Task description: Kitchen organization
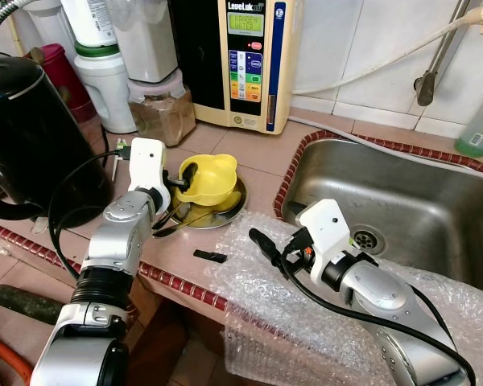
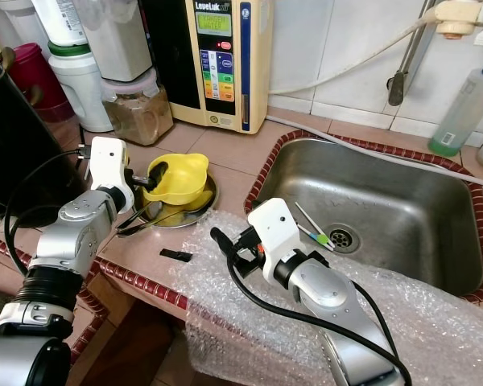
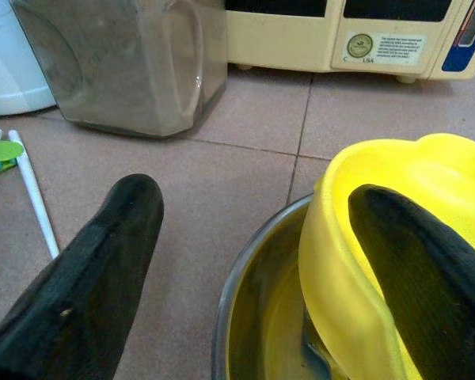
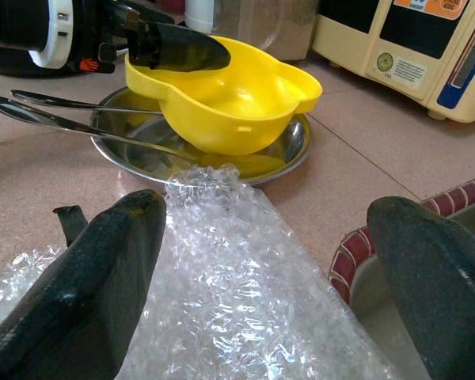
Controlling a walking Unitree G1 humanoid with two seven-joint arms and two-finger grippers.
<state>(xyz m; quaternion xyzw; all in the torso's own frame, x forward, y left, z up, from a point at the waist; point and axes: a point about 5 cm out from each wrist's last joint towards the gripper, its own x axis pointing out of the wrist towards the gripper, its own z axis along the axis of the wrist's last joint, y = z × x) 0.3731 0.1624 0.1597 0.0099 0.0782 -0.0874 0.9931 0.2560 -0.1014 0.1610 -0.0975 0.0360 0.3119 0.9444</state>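
Left wrist view puts my left gripper (image 3: 253,261) astride the near wall of the yellow bowl (image 3: 396,237): one finger (image 3: 423,277) is inside the bowl at lower right of the frame, the other (image 3: 95,269) outside it at lower left, over bare tile. The gap between them is wide, so that pincer is open and grips nothing yet.

From the left eye view, the yellow bowl (image 1: 207,178) sits mouth-up in a steel dish (image 1: 225,211) at centre left of the frame, on the tiled counter (image 1: 249,157) beside the sink (image 1: 402,201). Two metal utensils (image 1: 173,221) lie in the dish, handles reaching toward lower left. The bowl is lobed, not round; its long axis runs roughly left to right across that frame, the lobes at opposite ends of its rim.

I judge the step in hand to be taking hold of the bowl by its rim. Next I should close on the wall and lift straight up, so the dish and utensils stay down.

My right gripper (image 4: 261,269) hangs spread wide and empty over the bubble wrap (image 4: 222,277), in the lower half of the right wrist view, pointing at the bowl.
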